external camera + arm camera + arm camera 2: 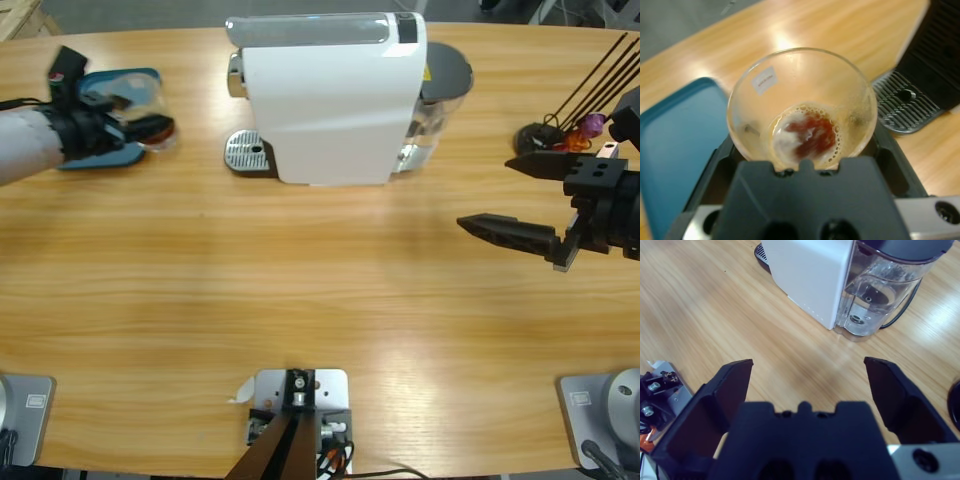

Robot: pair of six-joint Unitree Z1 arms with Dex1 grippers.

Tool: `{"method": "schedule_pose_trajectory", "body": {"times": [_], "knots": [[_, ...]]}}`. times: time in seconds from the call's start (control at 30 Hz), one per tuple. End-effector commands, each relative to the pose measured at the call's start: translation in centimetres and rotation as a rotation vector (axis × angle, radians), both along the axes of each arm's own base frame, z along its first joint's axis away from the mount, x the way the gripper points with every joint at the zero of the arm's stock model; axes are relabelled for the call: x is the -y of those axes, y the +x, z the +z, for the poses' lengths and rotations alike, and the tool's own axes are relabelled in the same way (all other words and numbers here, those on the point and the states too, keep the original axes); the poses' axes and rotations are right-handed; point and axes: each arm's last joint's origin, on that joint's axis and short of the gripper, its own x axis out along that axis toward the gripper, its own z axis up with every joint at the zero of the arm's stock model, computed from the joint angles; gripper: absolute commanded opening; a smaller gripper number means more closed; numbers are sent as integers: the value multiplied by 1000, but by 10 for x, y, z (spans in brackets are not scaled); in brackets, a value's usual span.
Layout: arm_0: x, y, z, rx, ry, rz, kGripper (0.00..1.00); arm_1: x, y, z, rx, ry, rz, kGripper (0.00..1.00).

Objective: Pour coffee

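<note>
White coffee machine (330, 100), teal tray (675, 150), dark reddish-brown coffee (812, 136).

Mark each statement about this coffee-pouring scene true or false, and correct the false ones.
1. The left gripper holds a clear glass cup with a little dark brown coffee in it. True.
2. The glass cup stands on the coffee machine's perforated metal drip tray. False: it is held off to the side, over the flat teal tray.
3. The right gripper is clamped on the clear water tank. False: its jaws are wide open, holding nothing, apart from the tank.
4. The boxy white coffee machine stands on the long wooden table. True.
</note>
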Motion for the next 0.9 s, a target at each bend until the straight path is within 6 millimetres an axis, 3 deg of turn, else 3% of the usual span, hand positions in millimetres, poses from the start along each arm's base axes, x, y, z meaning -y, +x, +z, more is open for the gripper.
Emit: {"method": "schedule_pose_trajectory", "body": {"times": [0.03, 0.43, 0.87, 0.9], "knots": [[-36, -3, 8, 13, 3, 229, 430, -1, 0, -9, -23, -23, -1, 1000], [-73, 44, -22, -73, -90, 411, 434, -2, 0, -9, -25, -24, -1, 1000], [-84, 63, -55, -150, -153, 393, 462, -2, 1, -9, -27, -25, -1, 1000], [-84, 64, -56, -155, -153, 392, 514, -2, 1, -9, -26, -25, -1, 1000]]}}
